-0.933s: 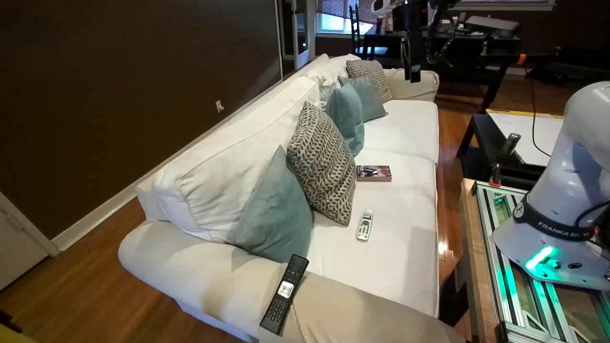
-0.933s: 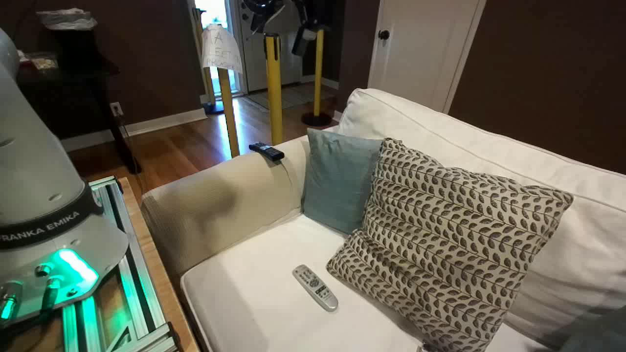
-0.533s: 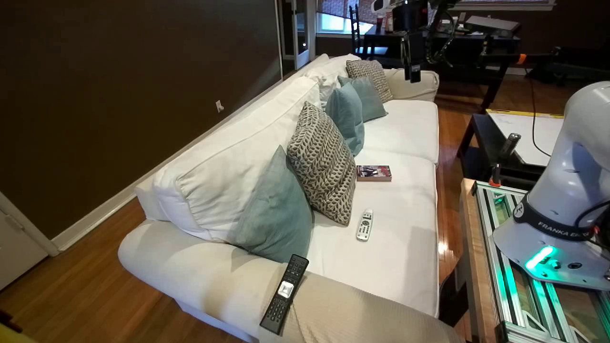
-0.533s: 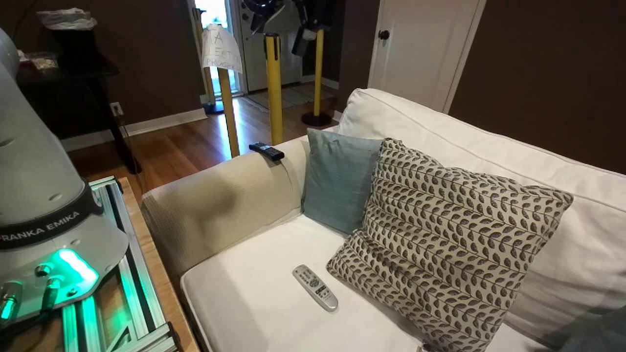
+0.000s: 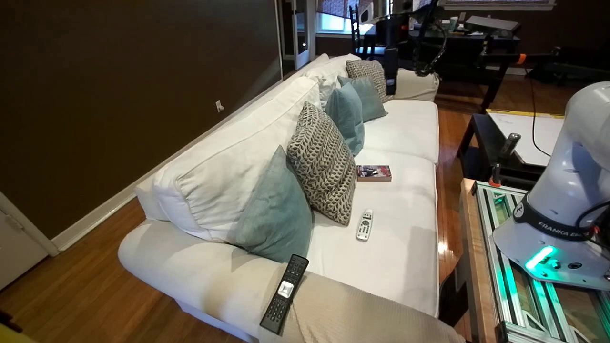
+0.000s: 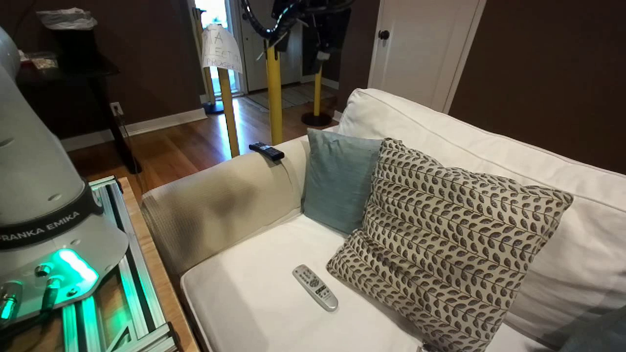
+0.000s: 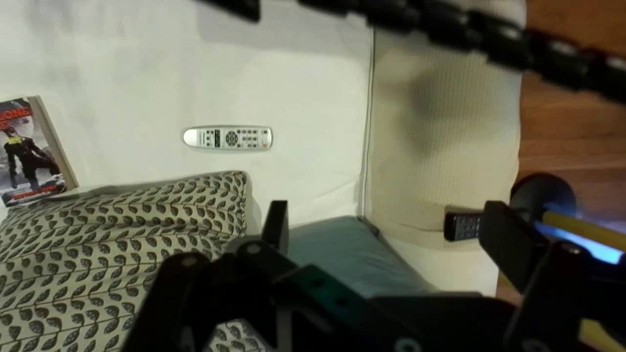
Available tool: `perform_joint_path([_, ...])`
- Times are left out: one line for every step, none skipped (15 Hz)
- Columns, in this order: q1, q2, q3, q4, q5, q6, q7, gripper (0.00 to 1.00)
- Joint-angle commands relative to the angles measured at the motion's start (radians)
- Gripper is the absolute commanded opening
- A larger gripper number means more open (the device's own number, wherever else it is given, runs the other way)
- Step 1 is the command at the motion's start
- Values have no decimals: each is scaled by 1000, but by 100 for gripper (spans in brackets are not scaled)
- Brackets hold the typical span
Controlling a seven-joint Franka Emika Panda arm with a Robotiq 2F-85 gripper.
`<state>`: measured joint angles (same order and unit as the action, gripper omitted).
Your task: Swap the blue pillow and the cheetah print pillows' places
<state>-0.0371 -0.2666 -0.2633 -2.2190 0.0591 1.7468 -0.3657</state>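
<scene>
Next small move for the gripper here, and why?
I'd probably lower the open black two-finger gripper toward the teal-blue square fabric pillow: in the wrist view, part of it shows between the open jaws, and nothing is gripped. The cream square fabric pillow with dark leaf print lies mostly off to one side of the jaws, so the teal-blue one looks easier first.

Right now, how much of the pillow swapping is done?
Done: maybe nothing; the blue pillow sits by the sofa arm, the leaf-print pillow beside it, though where they started doesn't show. Under way: no grip; the hand hangs open and empty. Left, it seems: trading those pillows' places.
</scene>
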Motion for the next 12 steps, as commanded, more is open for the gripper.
perform_joint_path([-17, 101, 73, -33, 32, 275, 160, 100])
perform_joint_path([-16, 127, 92, -40, 20, 365, 204, 100])
perform_joint_path([-14, 163, 113, -47, 6, 460, 262, 100])
perform_joint_path([-13, 195, 130, -52, 1, 541, 316, 100])
perform_joint_path([-11, 230, 145, -51, -3, 605, 364, 100])
perform_joint_path([-6, 264, 157, -38, -1, 611, 370, 100])
perform_joint_path([-17, 209, 149, -48, 11, 565, 315, 100])
perform_joint_path([-15, 237, 160, -47, 10, 591, 336, 100])
perform_joint_path([-14, 256, 167, -44, 10, 603, 347, 100])
perform_joint_path([-14, 266, 168, -41, 9, 605, 349, 100])
perform_joint_path([-15, 269, 168, -38, 9, 605, 350, 100])
perform_joint_path([-15, 269, 167, -35, 9, 605, 350, 100])
